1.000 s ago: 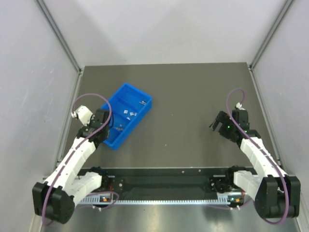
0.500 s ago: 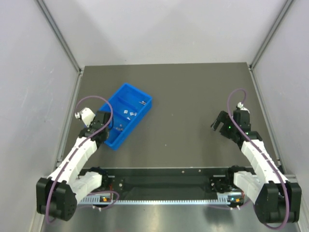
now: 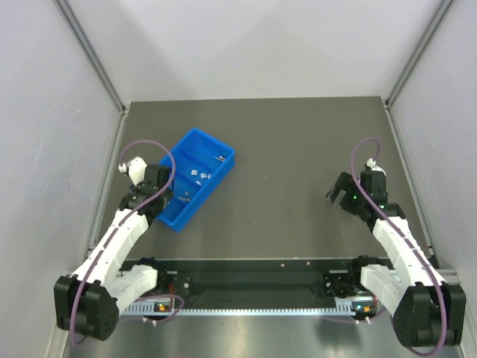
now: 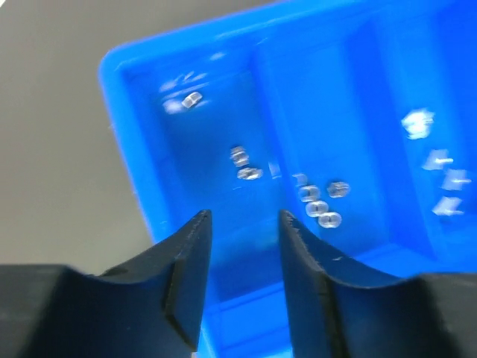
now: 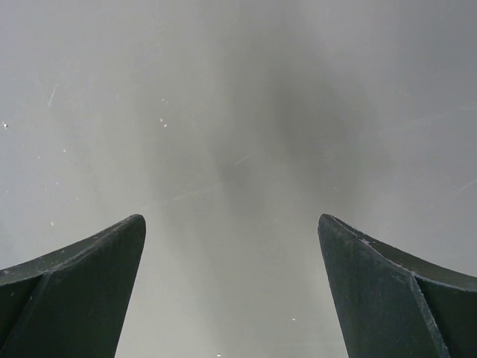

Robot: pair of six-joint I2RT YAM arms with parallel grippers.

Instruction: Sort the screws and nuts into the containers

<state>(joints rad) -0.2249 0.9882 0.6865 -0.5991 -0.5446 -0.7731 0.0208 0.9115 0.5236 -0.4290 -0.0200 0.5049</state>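
Left arm: reaches fwd from base along tray's (image 3: 195,136) near-left side, forearm slanted up toward it, wrist bent over tray's near end. Left gripper (image 4: 242,220) hangs above that end, pointing down into it. Jaws stand a narrow gap apart, nothing between them.

Right arm: stretched fwd well to the right of tray, right gripper (image 5: 231,224) over bare table (image 3: 298,149). Jaws spread wide, empty.

Task items: nuts (image 4: 317,203) lie loose on tray floor under left gripper, a few more (image 4: 242,164) in the section beside, across a divider. Further silver bits toward tray's far end, blurred in wrist view. Top view shows nuts (image 3: 200,173) mid-tray and a slender piece, prob. screws (image 3: 220,158), in far-end section.

Vs 1 s ago: left wrist has shifted slightly farther along tray's left side, twd its far end. Left jaws were shut then, now parted. Right arm approx same spot, jaws unchanged. Tray and contents not moved, as far as top view tells.
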